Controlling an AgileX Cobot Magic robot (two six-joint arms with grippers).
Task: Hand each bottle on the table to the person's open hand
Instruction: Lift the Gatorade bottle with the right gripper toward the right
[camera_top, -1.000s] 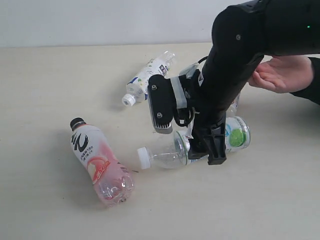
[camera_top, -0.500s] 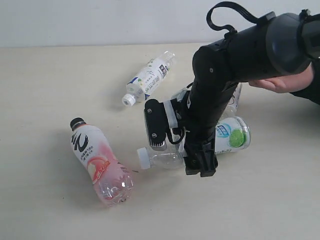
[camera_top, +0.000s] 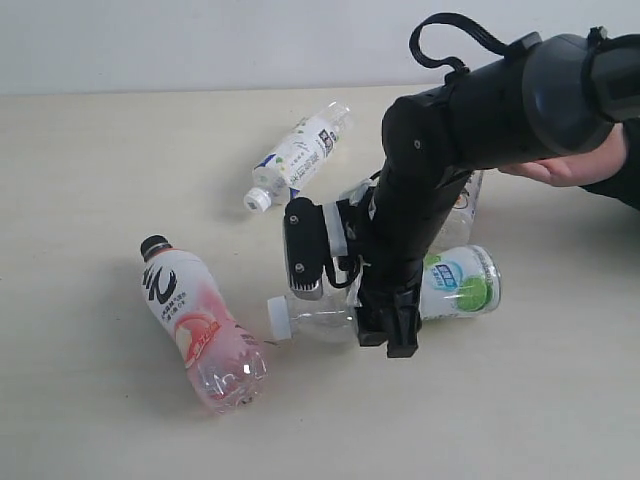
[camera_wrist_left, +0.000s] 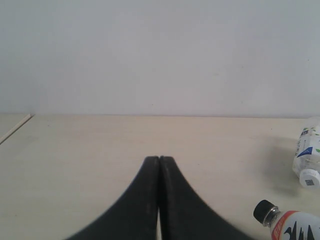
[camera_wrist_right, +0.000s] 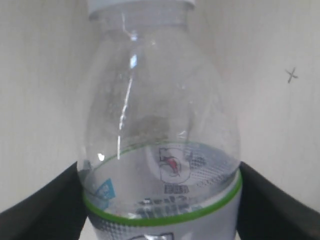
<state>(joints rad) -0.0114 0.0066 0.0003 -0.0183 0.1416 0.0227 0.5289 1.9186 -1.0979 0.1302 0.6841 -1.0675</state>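
Exterior view: right gripper (camera_top: 385, 322) has dropped astride the green bottle (camera_top: 455, 285) on the desk (camera_top: 100, 400). Whether it clamps yet is unclear; left gripper (camera_wrist_left: 159, 167) stays together. Lift comes next.

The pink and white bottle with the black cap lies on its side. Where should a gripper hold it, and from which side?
Probably across the labelled middle of the pink and white bottle, from straight above. It lies flat on the table, with both long sides free, and the body is evenly round there; the neck by the black cap is narrow.
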